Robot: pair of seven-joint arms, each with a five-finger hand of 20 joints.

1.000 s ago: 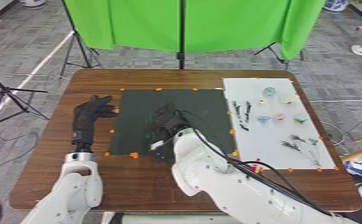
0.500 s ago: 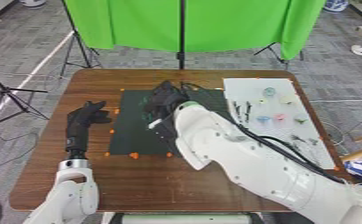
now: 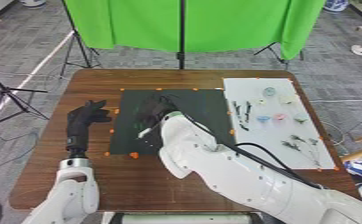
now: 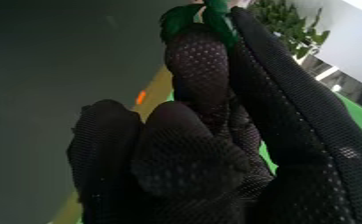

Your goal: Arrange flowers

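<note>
A green cloth backdrop (image 3: 129, 25) hangs beyond the brown wooden table (image 3: 97, 185), where you have a dark rectangular mat (image 3: 129, 137) beside a white board (image 3: 248, 156). Your right hand (image 3: 155, 111) is over the mat, thumb and fingertips pinching a dark green, leafy piece (image 4: 179, 21); you cannot tell whether that piece touches the mat. Your left hand (image 3: 81, 122) rests at the mat's left, fingers loosely extended, holding nothing. On the board lie a pink blossom (image 3: 280, 117), a light blue blossom (image 3: 264, 119), a pale yellow blossom (image 3: 287, 99), slim dark green stems (image 3: 247, 110) and grey-green sprigs (image 3: 293, 143). You look to be placing one piece of greenery, early in the arrangement. Next, judge its angle, lower it flat and ease the pinch evenly, since a leaf could cling to the glove and drag it askew.
</note>
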